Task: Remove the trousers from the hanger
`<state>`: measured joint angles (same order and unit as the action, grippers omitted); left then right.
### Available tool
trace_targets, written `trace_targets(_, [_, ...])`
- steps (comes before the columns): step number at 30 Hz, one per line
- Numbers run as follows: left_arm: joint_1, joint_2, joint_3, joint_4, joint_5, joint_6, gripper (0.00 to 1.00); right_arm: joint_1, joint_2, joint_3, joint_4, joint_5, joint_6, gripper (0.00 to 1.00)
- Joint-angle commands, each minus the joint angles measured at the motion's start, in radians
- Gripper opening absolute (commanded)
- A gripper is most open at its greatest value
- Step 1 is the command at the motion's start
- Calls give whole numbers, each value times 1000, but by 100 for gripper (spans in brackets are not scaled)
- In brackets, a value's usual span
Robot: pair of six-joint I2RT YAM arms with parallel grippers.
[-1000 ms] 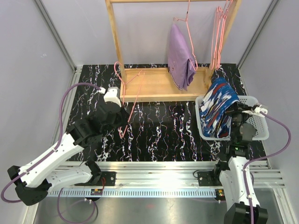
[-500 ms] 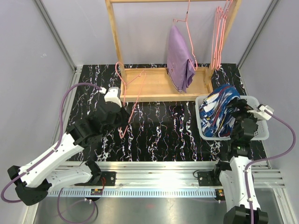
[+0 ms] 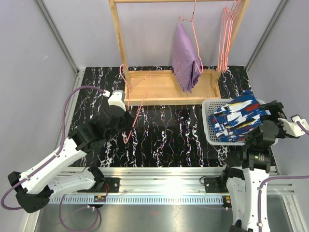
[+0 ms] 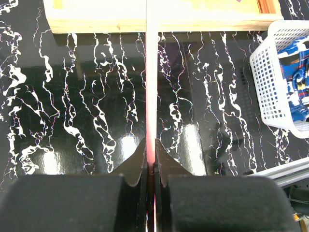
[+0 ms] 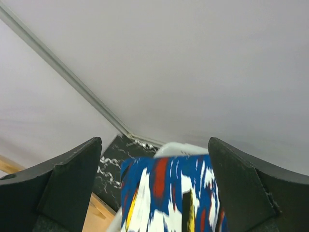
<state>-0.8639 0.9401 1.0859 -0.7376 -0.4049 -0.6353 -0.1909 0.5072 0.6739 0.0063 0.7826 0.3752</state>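
The dark blue trousers with white and red streaks (image 3: 236, 118) lie piled in the white basket (image 3: 211, 130) at the right. My right gripper (image 3: 265, 123) stands open just right of them, holding nothing. In its wrist view the trousers (image 5: 169, 193) show below and between its wide-apart fingers (image 5: 72, 179). The lilac trousers (image 3: 186, 58) hang from a pink hanger (image 3: 195, 34) on the wooden rack (image 3: 118, 43). My left gripper (image 3: 126, 126) is shut on a bare pink hanger (image 3: 140, 99) held up in front of the rack. The wrist view shows that hanger's wire (image 4: 151, 96) pinched by the gripper (image 4: 151, 157).
Several spare pink hangers (image 3: 224, 38) hang at the rack's right end. The rack's wooden base (image 3: 164, 89) sits at the back of the black marbled table (image 3: 174, 135). Grey walls close in left and right; the basket (image 4: 270, 82) stands near the right wall.
My right gripper opened and let go of the blue patterned trousers, which settled into the basket. The gripper drew back to the right. The left arm and its hanger stayed still.
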Motion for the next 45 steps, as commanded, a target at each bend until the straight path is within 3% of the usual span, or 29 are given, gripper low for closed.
trace_targets(1, [3, -8, 28, 60, 0, 16, 0, 1, 33, 4, -91, -12, 45, 100])
trace_targets(3, [3, -9, 28, 60, 0, 19, 0, -1, 63, 1, -78, -145, 44, 99])
trace_targets(7, [3, -4, 37, 52, 3, 25, 0, -1, 328, 90, -135, -286, 50, 99])
trace_targets(15, [3, -17, 49, 20, 6, 54, 0, -4, 595, 164, -134, -79, 34, 99])
trace_targets(22, [3, -50, 91, 0, 34, 88, 0, -31, 824, 64, -17, -146, 146, 99])
trace_targets(29, [3, -93, 131, -34, 51, 141, 0, -125, 939, 33, 24, -351, 315, 99])
trace_targets(37, [3, -75, 157, -17, 90, 169, 0, -139, 970, 111, -124, -309, 343, 100])
trace_targets(41, [2, -61, 221, -17, 60, 186, 0, -225, 1019, 115, -132, -509, 436, 99])
trace_targets(45, [2, -28, 319, -64, -20, 212, 0, -237, 1059, 165, -173, -496, 364, 98])
